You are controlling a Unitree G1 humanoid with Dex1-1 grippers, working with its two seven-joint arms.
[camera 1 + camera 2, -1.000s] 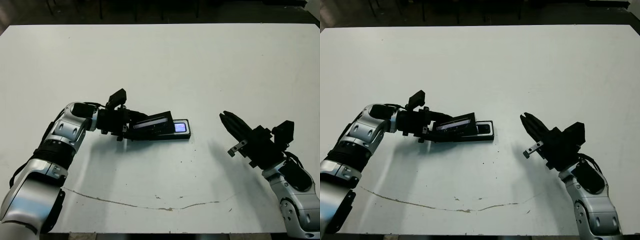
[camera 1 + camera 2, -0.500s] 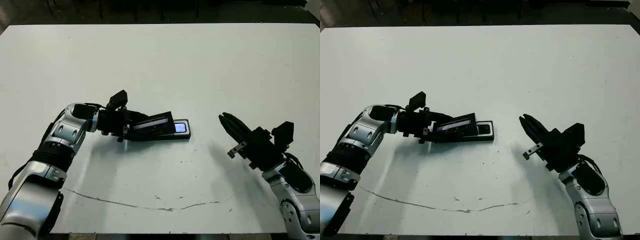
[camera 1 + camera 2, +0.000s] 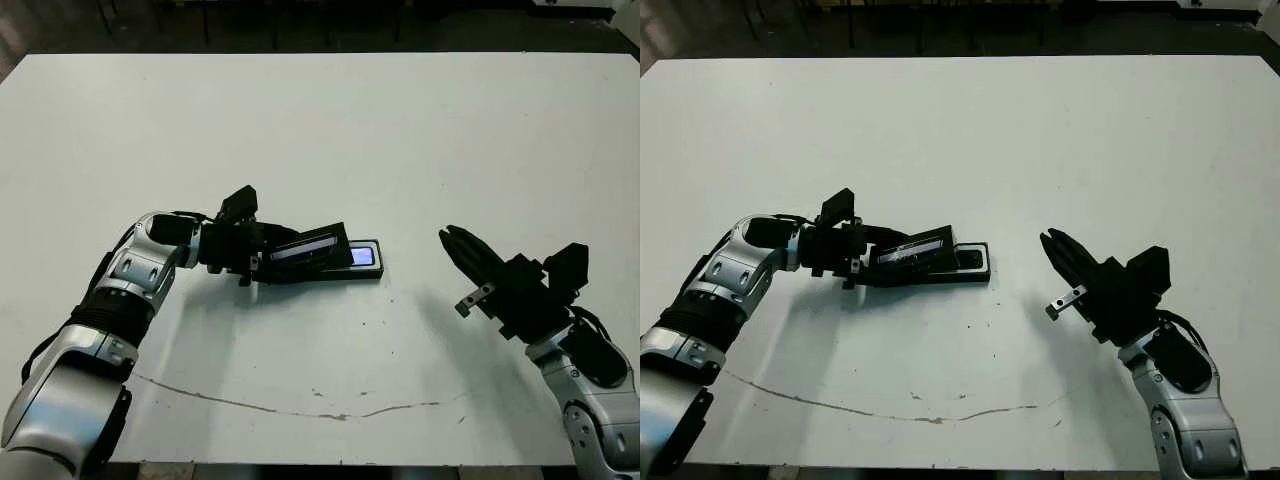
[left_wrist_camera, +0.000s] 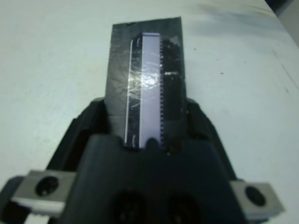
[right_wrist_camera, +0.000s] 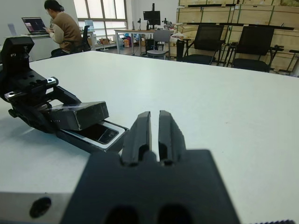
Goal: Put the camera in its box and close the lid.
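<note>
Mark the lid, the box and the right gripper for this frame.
lid (image 3: 303, 247), left eye view: on its pale top strip.
box (image 3: 376, 274), left eye view: on its black outer wall at the uncovered end.
right gripper (image 3: 447, 238), left eye view: at its fingertips.

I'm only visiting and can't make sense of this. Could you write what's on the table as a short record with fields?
table: white, with a thin dark line near the front edge
box: open black tray, lying flat
camera: inside the box, one end showing
lid: black block with pale strip, tilted over the box, not yet closed
left gripper: holding the lid's end
right gripper: shut, empty, apart from the box
</note>
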